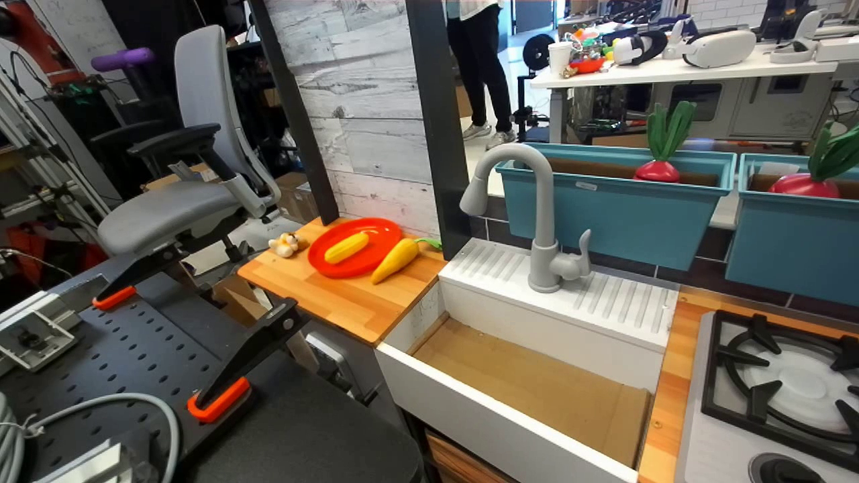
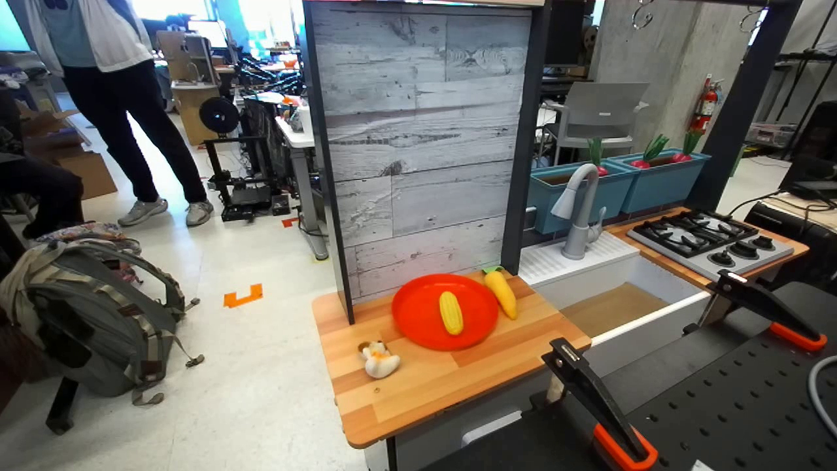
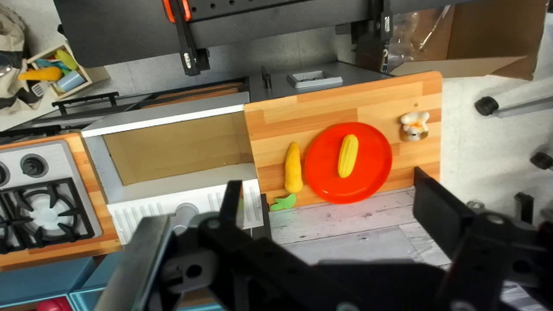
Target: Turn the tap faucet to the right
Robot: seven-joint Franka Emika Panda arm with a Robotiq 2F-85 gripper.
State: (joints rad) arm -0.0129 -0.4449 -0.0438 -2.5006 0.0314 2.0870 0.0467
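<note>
The tap faucet is a tall matte grey gooseneck that stands upright behind the sink and shows in both exterior views [image 1: 545, 208] [image 2: 586, 209]. Its spout arches toward the side with the red plate. A small grey lever handle [image 1: 574, 263] sits on the side of its base. In the wrist view only a grey part of the faucet [image 3: 185, 214] shows; the rest is hidden behind the gripper. My gripper [image 3: 327, 183] shows only in the wrist view. Its fingers are wide apart with nothing between them, and it is above the scene, apart from the faucet.
The white sink [image 1: 496, 422] has a cardboard floor. A wooden counter [image 1: 322, 288] holds a red plate [image 1: 322, 258] with yellow corn, a yellow carrot-like toy [image 1: 397, 260] and a small white toy [image 1: 285, 245]. A stove [image 1: 698, 416] and blue planters [image 1: 604, 215] stand nearby, beside a grey wood-look panel [image 2: 425, 144].
</note>
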